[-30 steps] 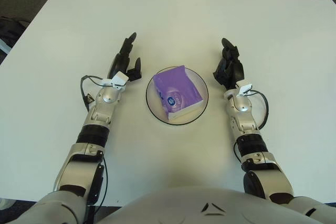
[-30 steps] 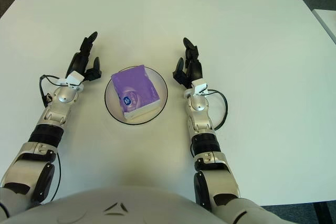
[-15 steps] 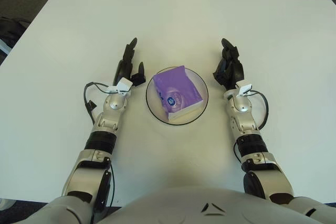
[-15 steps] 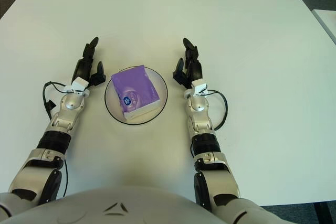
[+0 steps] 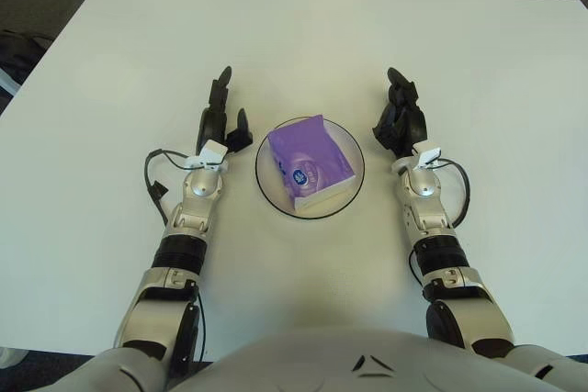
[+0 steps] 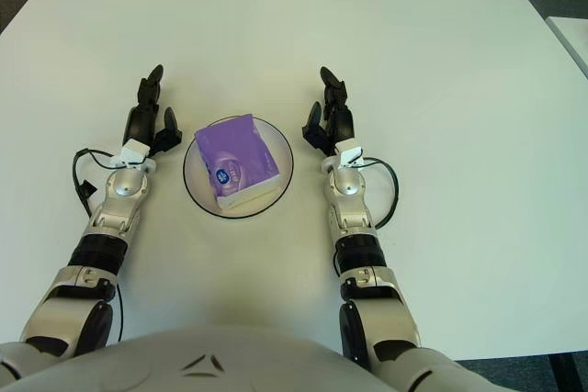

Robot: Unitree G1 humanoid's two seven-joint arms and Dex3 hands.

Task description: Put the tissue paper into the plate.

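Swung inward since a second ago: left hand [image 5: 220, 118], forearm now straighter, black fingers [image 5: 222, 89] extended and spread, holding nothing, just left of the plate rim. Between both hands, purple plastic-wrapped tissue paper pack [image 5: 312, 162], lying flat inside round clear glass plate with dark rim [image 5: 266, 185]. Just right of the plate, right hand [image 5: 400, 119], unmoved, fingers loosely extended, empty. Underneath everything, white rectangular table [image 5: 294, 34].
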